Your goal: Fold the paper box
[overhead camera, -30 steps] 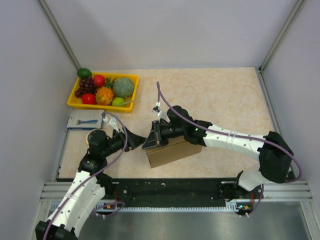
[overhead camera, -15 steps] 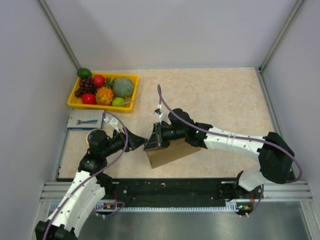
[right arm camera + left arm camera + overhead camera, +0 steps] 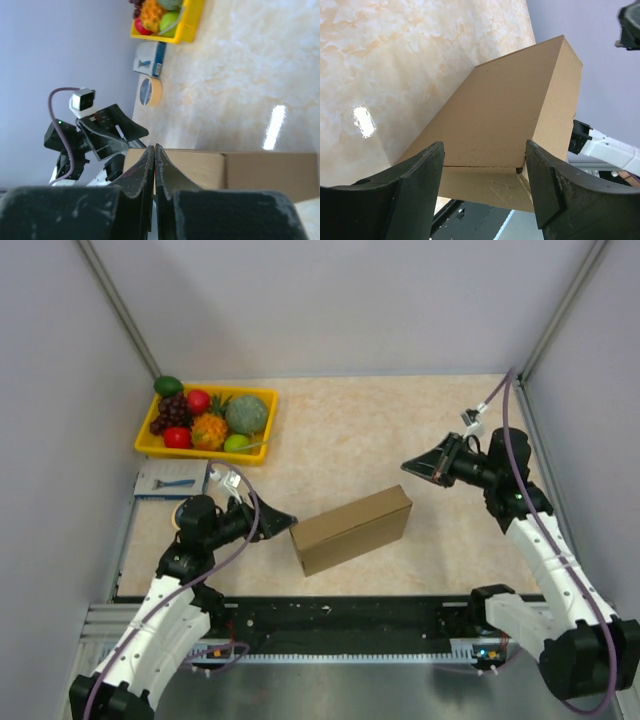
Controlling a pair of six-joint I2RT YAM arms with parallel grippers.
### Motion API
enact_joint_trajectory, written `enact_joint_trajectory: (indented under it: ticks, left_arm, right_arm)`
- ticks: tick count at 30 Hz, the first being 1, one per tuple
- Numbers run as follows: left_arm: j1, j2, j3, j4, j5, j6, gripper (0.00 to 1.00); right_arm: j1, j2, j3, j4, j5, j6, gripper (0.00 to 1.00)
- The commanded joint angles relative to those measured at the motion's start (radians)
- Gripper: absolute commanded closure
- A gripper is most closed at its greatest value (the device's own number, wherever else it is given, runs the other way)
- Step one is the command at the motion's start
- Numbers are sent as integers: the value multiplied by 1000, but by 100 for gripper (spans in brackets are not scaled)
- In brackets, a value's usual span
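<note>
The paper box is a plain brown cardboard box, folded shut, standing on a long narrow side on the table near the front. My left gripper is open, level with the box's left end, with that end just ahead of its jaws. In the left wrist view the box fills the space beyond the gripper, not touched by either finger. My right gripper is shut and empty, raised off to the box's right rear. In the right wrist view its tips point toward the box.
A yellow tray of fruit stands at the back left, with a small blue-white packet in front of it. The right wrist view shows a tan roll beside the packet. Side walls close in the table.
My right gripper has left the box's left end and swung back to the right rear, shut and empty. The left gripper has opened a little wider at the box's left end.
</note>
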State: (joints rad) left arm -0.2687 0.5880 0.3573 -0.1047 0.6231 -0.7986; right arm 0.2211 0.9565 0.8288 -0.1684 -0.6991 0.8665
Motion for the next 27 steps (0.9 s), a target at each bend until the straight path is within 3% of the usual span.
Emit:
enact_joint_trajectory:
  ticks: [1,6,9,10,12,16,19,21,24,27]
  left_arm:
    - [2,12,57,-69,3,90,30]
    - [2,18,71,-82,-2,93,32]
    - [2,27,66,-72,3,85,33]
    - [2,30,66,-70,9,84,34]
    - [2,35,65,-66,12,82,34]
    - [2,39,65,-69,15,84,34]
    - [2,36,66,-78,10,87,34]
    - [2,38,63,-70,9,82,34]
    - [2,42,60,-63,13,76,34]
    - [2,42,60,-55,17,72,34]
  right_arm:
    - [-106,30,-45,-43,-194,-64,100]
    - [-114,50,-117,10,-229,-54,100]
    - [-111,31,-252,156,-266,26,100]
    - [-109,31,-291,273,-276,84,100]
    - [-106,44,-381,323,-280,101,100]
    - [-106,36,-350,272,-269,37,100]
    - [-106,-16,-167,42,-209,-59,100]
    - [-106,-6,-67,-5,-235,-58,100]
    - [-69,10,-68,6,-240,-29,100]
    - [-20,24,-183,58,-220,-9,100]
